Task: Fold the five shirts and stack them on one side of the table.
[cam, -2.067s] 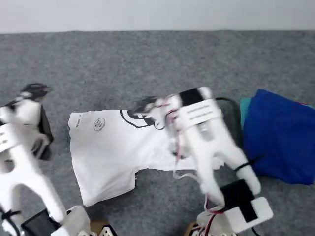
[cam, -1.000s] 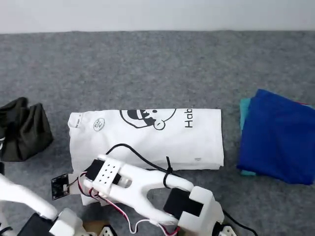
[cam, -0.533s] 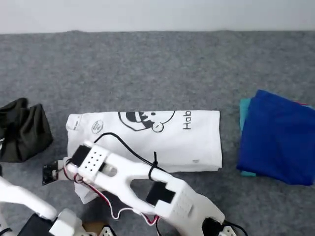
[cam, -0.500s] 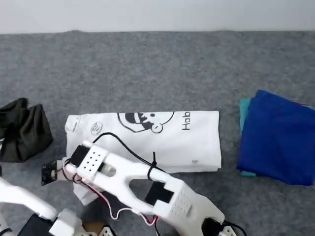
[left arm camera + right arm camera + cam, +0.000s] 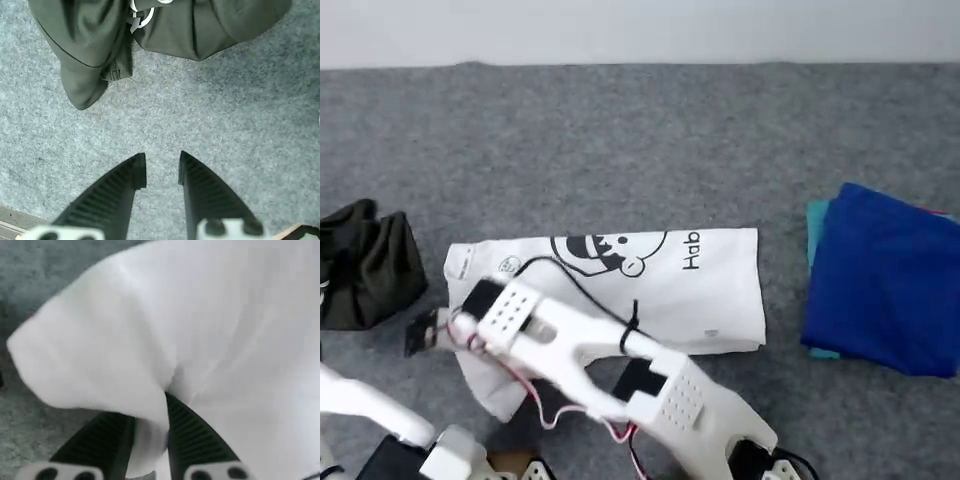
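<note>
White shirt (image 5: 712,285) in clenched right gripper (image 5: 150,411); left gripper (image 5: 161,165) released, near dark shirt (image 5: 90,40).

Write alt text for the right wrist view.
The right gripper is shut on a fold of the white shirt, with cloth bunched between its dark ribbed fingers. Beyond the shirt's edge lies the grey table covering.

i see a grey, felt-like tabletop (image 5: 620,130). a white shirt (image 5: 710,290) lies across its middle, a crumpled dark shirt (image 5: 370,260) sits at its left edge, and at the right a folded blue shirt (image 5: 890,290) tops a teal shirt (image 5: 817,225).
</note>
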You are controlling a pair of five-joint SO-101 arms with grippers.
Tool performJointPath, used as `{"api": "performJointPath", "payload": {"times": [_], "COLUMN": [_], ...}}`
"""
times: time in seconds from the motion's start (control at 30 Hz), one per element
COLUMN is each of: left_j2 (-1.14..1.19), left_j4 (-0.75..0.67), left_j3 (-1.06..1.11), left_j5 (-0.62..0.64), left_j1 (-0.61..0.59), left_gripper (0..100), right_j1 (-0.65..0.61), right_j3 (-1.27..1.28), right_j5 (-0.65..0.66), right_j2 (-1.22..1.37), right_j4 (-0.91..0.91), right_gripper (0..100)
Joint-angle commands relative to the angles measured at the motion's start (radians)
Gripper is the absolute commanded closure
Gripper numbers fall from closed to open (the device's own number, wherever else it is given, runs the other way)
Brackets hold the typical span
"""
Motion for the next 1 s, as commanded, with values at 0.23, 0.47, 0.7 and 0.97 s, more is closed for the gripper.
{"api": "performJointPath", "payload": {"times": [0.23, 0.47, 0.7, 0.97], "left_j2": [-0.031, -0.031, -0.031, -0.031], "left_j4": [-0.015, -0.009, -0.009, -0.009], "left_j3": [-0.008, -0.004, -0.004, -0.004], "left_j5": [0.006, 0.006, 0.006, 0.006], "left_j1": [0.002, 0.003, 0.003, 0.003], "left_gripper": [89, 89, 89, 89], "right_j1": [0.174, 0.211, 0.28, 0.346], "right_j3": [-0.158, -0.164, -0.164, -0.164], "right_j5": [-0.018, -0.026, -0.199, -0.221], "right_j2": [-0.093, -0.081, -0.079, -0.077], "right_j4": [-0.047, -0.062, -0.122, -0.2], "right_gripper": [95.9, 87.6, 72.7, 72.8]}}
